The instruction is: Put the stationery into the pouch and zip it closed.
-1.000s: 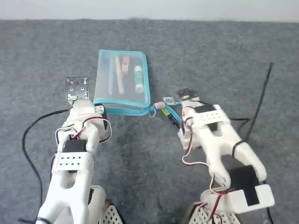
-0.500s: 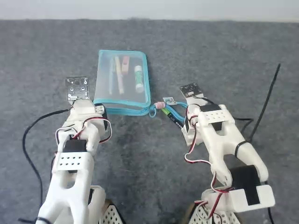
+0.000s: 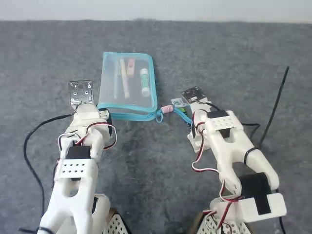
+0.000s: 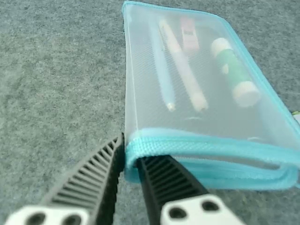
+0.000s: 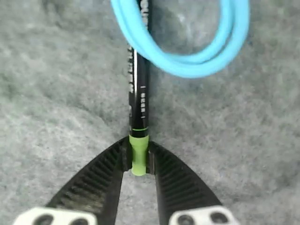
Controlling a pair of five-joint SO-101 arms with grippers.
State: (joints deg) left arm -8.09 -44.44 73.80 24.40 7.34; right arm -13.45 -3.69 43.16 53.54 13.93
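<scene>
Likely floppy pouch is pinched at its corner by left gripper; stiff, light pen is pinched end-on by right gripper.

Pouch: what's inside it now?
Through the translucent pouch: a blue pen, cream pen, pink item and glue stick. The mesh blurs detail; anything beneath them is covered.

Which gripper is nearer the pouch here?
Left. The left gripper has its jaws shut on a corner of the pouch. The right gripper is apart from it, off the zip-pull end, jaws shut on a black pen.
</scene>
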